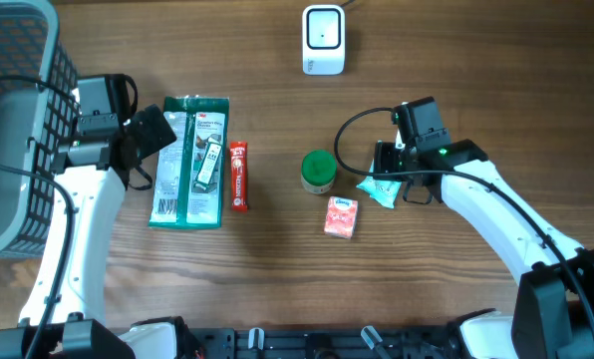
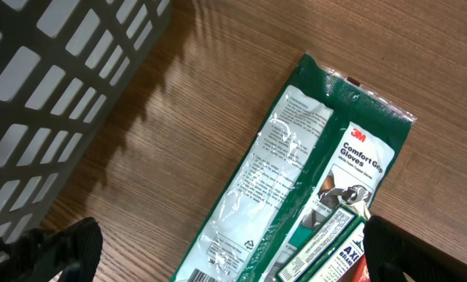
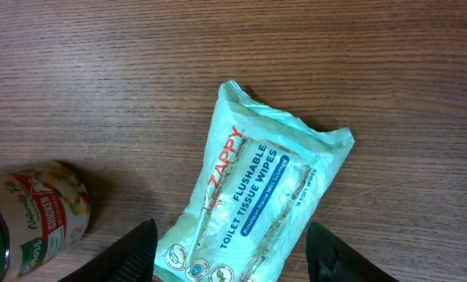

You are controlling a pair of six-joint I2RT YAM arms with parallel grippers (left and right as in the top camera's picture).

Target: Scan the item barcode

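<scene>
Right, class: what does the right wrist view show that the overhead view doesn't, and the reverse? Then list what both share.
Only the right wrist view: the print on the wipes pack, reading Zappy Flushable Toilet Tissue Wipes, and the side label of the can. Only the overhead view: the white scanner, the grey basket, the gloves pack, the red bar, the pink tissue pack. Both: the wipes pack, the can, the wooden table.

Basket [image 1: 63, 75] cut by left edge, wipes pack [image 1: 380, 189] half hidden under right arm [image 1: 476, 194]
</scene>
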